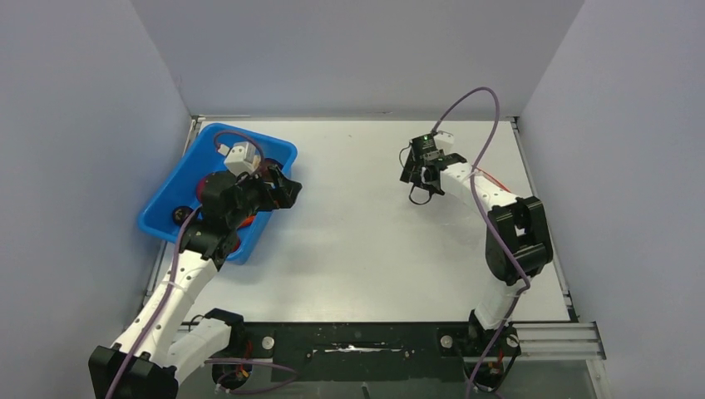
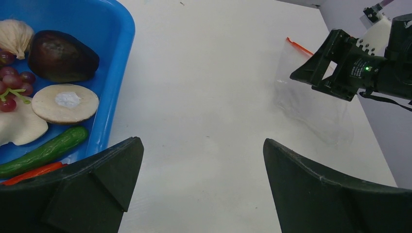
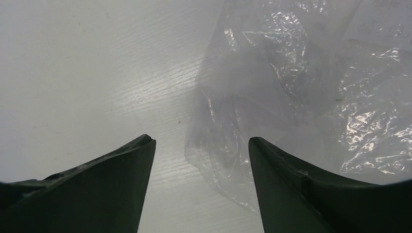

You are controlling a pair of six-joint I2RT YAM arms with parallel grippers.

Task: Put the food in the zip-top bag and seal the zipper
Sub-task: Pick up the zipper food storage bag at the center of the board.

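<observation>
The clear bag [image 2: 311, 107] lies flat and crumpled on the worktop [image 1: 357, 216], near the right edge and toward the far side. Its long axis runs roughly from the far side of the worktop toward the near side. The red zipper [image 2: 299, 46] sits at the end nearer the far side, so the mouth points that way and the closed end points toward the near side. Whether the mouth is sealed cannot be told.

The right gripper [image 3: 201, 141] hovers low over the bag's closed end with its fingers spread apart, holding nothing.

All the food is in the blue bin [image 1: 191, 162] at the far left corner: a white garlic bulb [image 2: 14, 36], a dark avocado [image 2: 60, 56], purple grapes [image 2: 12, 82], a round tan slice [image 2: 64, 103], a green cucumber [image 2: 46, 150] and a red pepper [image 2: 34, 172]. The cucumber and pepper lie side by side, their long axes parallel.

The left gripper [image 2: 201, 143] hangs over the bin's right rim, fingers wide apart and empty, pointing across the worktop toward the bag.
</observation>
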